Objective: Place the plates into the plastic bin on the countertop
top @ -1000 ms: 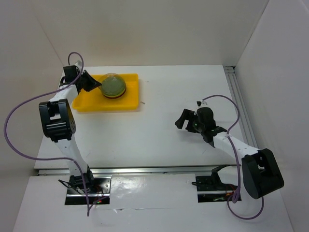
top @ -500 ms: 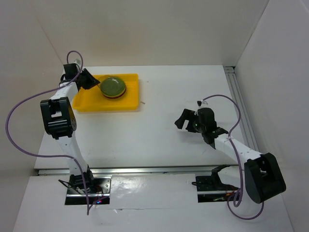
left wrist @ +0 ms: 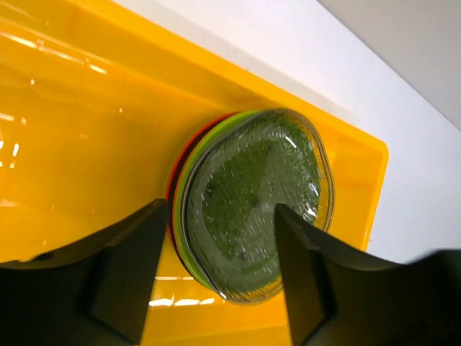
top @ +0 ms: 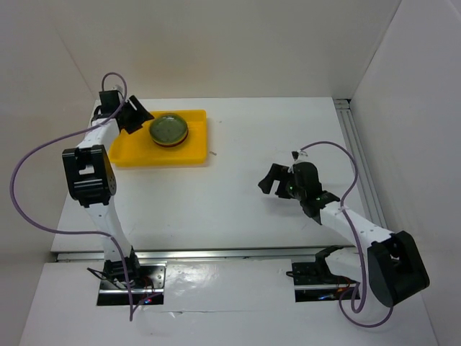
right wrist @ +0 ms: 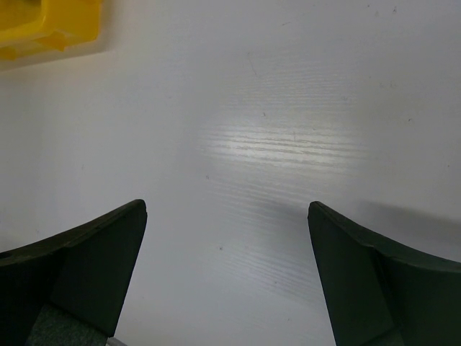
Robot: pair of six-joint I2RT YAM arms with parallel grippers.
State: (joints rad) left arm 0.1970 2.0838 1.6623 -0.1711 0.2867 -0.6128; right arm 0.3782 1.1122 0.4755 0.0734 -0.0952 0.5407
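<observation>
Nesting in the plastic bin (top: 132,154), plates (top: 168,130), translucent grey over lime green; left fingers (left wrist: 128,282), right fingers (right wrist: 81,275) wide, empty

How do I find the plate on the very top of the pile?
Look at the far left of the white table for the bright yellow bin. Inside sits one stack of plates. The top plate is see-through grey, unlike the lime green plate and orange plate peeking out beneath.

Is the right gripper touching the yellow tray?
Apart. The top view shows a wide stretch of white countertop between the right gripper and the shallow rectangular yellow plastic bin.
</observation>
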